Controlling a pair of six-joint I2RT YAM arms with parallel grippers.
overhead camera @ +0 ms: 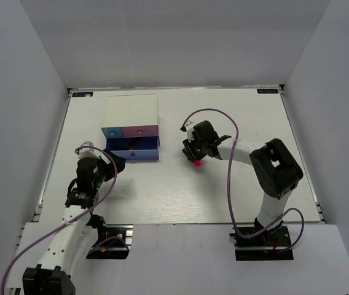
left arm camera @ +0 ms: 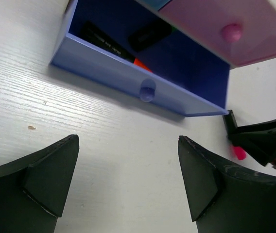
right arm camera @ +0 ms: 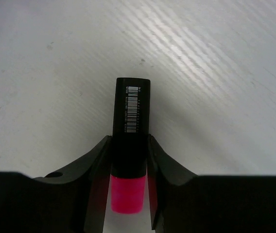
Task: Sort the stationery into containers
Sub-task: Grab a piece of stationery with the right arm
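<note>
We held the pink-capped highlighter (right arm camera: pixel 132 111).
Our right end effector (right arm camera: pixel 128 145) pinched its barrel; our left end effector (left arm camera: pixel 128 141) stood spread before the open purple drawer (left arm camera: pixel 109 73).

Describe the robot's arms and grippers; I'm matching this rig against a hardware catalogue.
The left arm and right arm have white links with bulky black joints, on black base plates. A thin purple cable loops along each. The left gripper and right gripper are black, with broad matte wedge-shaped fingers.
</note>
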